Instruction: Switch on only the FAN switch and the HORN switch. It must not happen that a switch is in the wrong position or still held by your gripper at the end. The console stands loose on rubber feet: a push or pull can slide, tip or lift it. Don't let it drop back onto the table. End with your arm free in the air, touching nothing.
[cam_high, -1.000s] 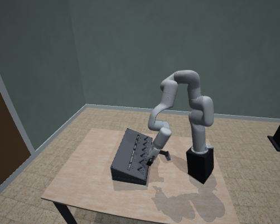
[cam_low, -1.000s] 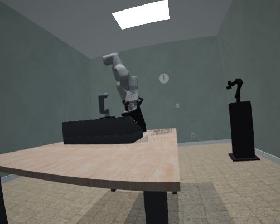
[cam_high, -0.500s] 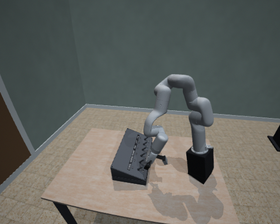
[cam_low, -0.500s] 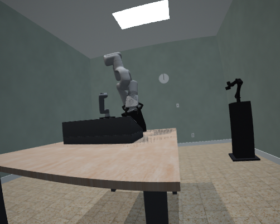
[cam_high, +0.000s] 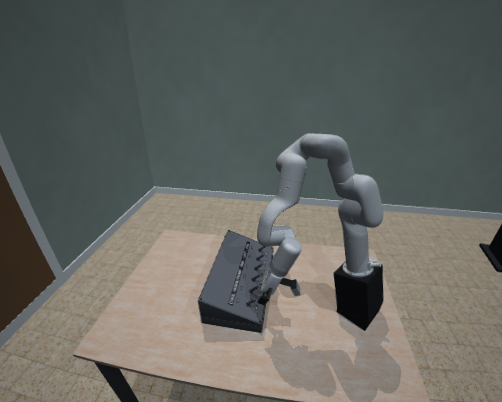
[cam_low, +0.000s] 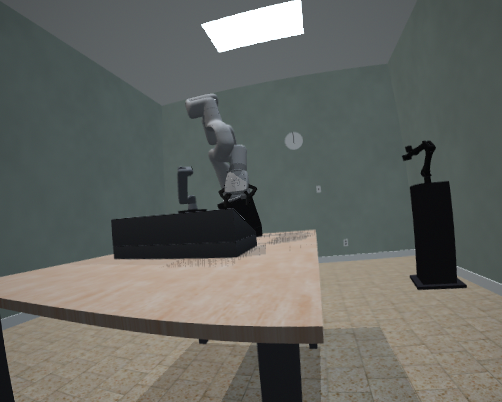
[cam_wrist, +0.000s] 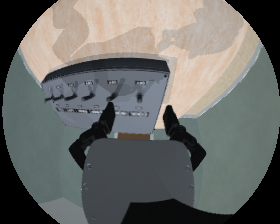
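A dark sloped console (cam_high: 235, 282) stands on the wooden table, with a row of several toggle switches (cam_high: 257, 275) along its edge nearest the arm and a label strip beside them. The labels are too small to read. My gripper (cam_high: 261, 298) is open and empty, low over the near end of the switch row. In the wrist view the console (cam_wrist: 106, 91) lies ahead and my open fingers straddle the rightmost switches (cam_wrist: 128, 96). From the exterior view the console (cam_low: 182, 233) hides its switches and my gripper (cam_low: 237, 196) sits just behind its right end.
The arm's black base (cam_high: 358, 295) stands on the table right of the console. A black pedestal with a small arm (cam_low: 432, 230) stands on the floor at the far right. The table edge lies well beyond the console's left side.
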